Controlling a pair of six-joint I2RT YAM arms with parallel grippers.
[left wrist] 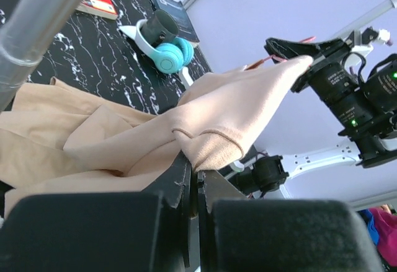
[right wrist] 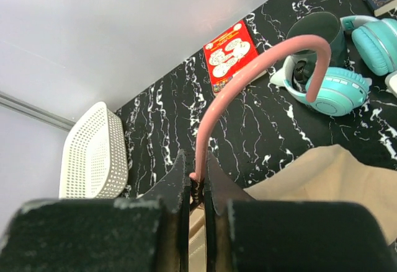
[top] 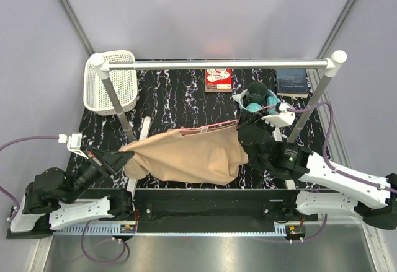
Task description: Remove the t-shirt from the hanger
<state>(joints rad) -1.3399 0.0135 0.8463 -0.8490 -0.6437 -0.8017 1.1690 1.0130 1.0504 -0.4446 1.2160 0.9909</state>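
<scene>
The tan t-shirt [top: 186, 154] hangs stretched between my two grippers above the front of the table. My left gripper [top: 122, 158] is shut on a hem fold of the t-shirt [left wrist: 211, 145] at its left end. My right gripper [top: 245, 137] is shut on the neck of the pink hanger [right wrist: 205, 142], whose hook [right wrist: 310, 46] curves up and right. A thin pink line of the hanger [top: 208, 128] shows along the shirt's top edge; the rest is hidden inside the cloth. The shirt also shows in the right wrist view [right wrist: 329, 185].
A white-capped metal rail [top: 217, 64] spans the back on two slanted posts. A white basket [top: 111, 80] sits back left. A red book [top: 218, 80], a dark book [top: 291, 81], and teal headphones with a dark cup [top: 257, 98] lie at the back right.
</scene>
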